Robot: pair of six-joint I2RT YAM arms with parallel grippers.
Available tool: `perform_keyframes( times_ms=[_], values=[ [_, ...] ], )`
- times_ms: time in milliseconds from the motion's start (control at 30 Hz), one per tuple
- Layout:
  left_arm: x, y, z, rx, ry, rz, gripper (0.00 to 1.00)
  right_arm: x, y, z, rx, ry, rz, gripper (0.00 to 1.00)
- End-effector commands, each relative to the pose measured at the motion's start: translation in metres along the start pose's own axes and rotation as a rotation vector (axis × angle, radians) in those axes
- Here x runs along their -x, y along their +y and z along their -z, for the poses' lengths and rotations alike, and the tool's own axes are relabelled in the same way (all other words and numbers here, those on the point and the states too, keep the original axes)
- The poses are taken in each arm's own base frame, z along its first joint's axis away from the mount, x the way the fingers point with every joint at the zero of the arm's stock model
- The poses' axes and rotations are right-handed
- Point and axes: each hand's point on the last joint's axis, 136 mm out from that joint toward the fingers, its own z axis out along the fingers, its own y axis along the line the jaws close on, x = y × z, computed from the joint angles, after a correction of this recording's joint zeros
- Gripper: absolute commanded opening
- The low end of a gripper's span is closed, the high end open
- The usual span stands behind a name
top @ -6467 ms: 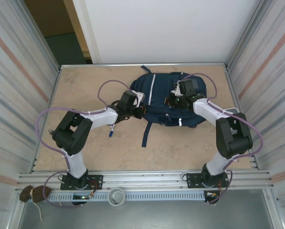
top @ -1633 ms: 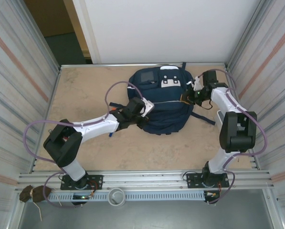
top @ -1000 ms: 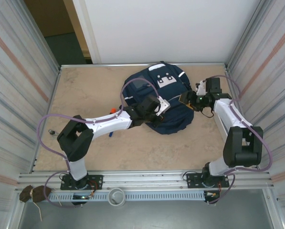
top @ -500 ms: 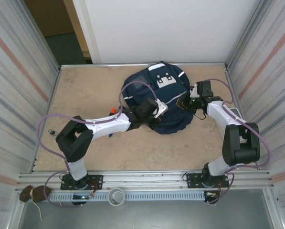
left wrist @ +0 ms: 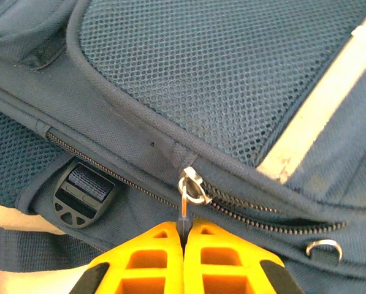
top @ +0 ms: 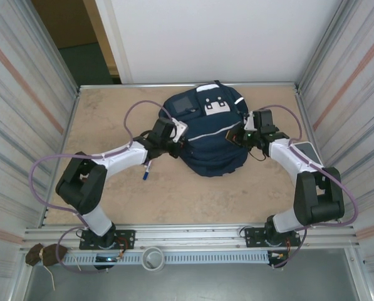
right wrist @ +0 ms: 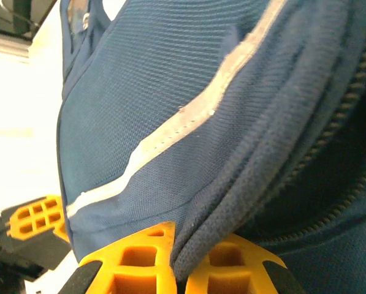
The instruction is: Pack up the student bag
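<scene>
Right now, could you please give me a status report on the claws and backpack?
Left claw shut on zipper pull. Right claw shut on backpack edge. Pen lies on table, apart from backpack.

A pale, mottled brown table (top: 111, 113) fills the floor of the booth. A pen (top: 146, 172) with a white barrel and a blue end lies on it, left of the middle and pointing roughly toward the near edge. A flat dark thing with a light border (top: 304, 149) lies at the table's right edge; what it is cannot be told. Ribbed metal walls (top: 24, 106) stand on both sides, and a plain white panel (top: 212, 37) closes the back, with a dark doorway (top: 80, 37) to its left. A metal rail (top: 193, 237) runs along the near edge. Below the rail sit a white ring (top: 153, 258) and, far left, two small brown lumps (top: 41, 255).
</scene>
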Motion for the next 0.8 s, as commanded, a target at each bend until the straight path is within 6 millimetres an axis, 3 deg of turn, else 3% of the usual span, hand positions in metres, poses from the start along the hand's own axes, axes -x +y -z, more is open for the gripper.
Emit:
perform_keyframes(
  times_ms=[0, 100, 233, 400, 633, 767],
  values=[
    [0.024, 0.034, 0.000, 0.077, -0.039, 0.065, 0.00, -0.009, 0.014, 0.002, 0.014, -0.008, 0.037, 0.05],
    [0.029, 0.051, 0.000, 0.099, -0.047, 0.087, 0.00, -0.024, 0.027, 0.005, 0.028, 0.034, 0.130, 0.16],
    [0.034, 0.067, 0.005, 0.086, -0.060, 0.115, 0.01, -0.034, 0.035, 0.024, -0.025, 0.049, 0.361, 0.29],
    [0.029, 0.075, 0.016, 0.096, -0.051, 0.128, 0.21, -0.031, 0.046, 0.040, -0.127, -0.003, 0.666, 0.44],
    [0.014, 0.091, 0.047, 0.137, -0.081, 0.229, 0.54, -0.021, 0.062, 0.008, -0.238, -0.025, 0.998, 0.71],
    [0.002, 0.098, 0.063, 0.170, -0.091, 0.276, 0.68, -0.030, 0.065, -0.024, -0.301, 0.049, 1.183, 0.77]
  ],
)
